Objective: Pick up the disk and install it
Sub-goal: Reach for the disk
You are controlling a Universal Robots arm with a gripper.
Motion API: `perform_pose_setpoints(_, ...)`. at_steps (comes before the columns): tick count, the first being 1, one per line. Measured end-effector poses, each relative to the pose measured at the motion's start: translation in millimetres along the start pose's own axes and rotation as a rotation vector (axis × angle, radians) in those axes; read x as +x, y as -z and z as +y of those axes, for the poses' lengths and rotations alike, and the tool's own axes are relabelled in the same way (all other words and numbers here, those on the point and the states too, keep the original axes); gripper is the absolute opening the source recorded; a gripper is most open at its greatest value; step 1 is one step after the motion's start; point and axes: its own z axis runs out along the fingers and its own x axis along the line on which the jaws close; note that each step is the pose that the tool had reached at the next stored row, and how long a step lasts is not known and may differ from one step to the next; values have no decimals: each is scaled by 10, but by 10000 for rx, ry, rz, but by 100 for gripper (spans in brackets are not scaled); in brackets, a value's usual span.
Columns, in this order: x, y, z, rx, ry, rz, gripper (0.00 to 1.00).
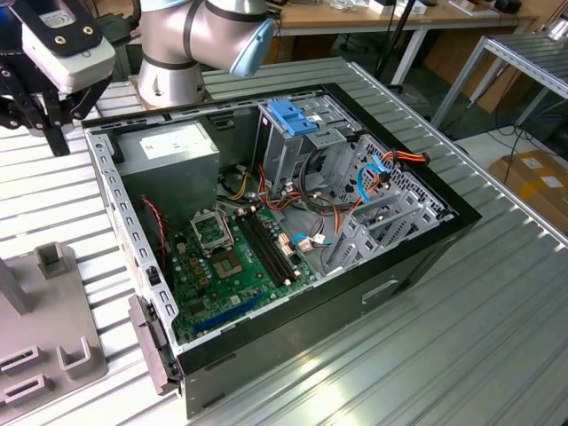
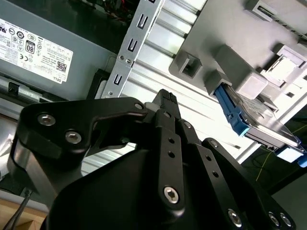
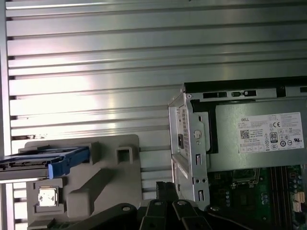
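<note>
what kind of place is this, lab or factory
Likely a robotics lab or workshop: an open computer case on a ribbed metal table, a robot arm mounted beside it, workbenches behind.

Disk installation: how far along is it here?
Nothing done yet: the grey-metal hard drive in its blue plastic bracket sits in the grey plastic holder. The black gripper hangs nearby, holding nothing. Pickup and installation into the open black computer case remain.
</note>
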Motion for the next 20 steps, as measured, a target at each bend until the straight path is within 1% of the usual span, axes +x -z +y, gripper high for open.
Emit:
perform_pose_setpoints(2, 76, 2, -6, 0, 0, -1, 11)
perform_pose_setpoints(3, 89, 2, -7, 0, 0, 0, 11)
perform_pose_setpoints(9, 108, 2, -8, 0, 0, 1, 11)
perform_pose_setpoints(20, 189, -3, -15, 1, 0, 13, 11)
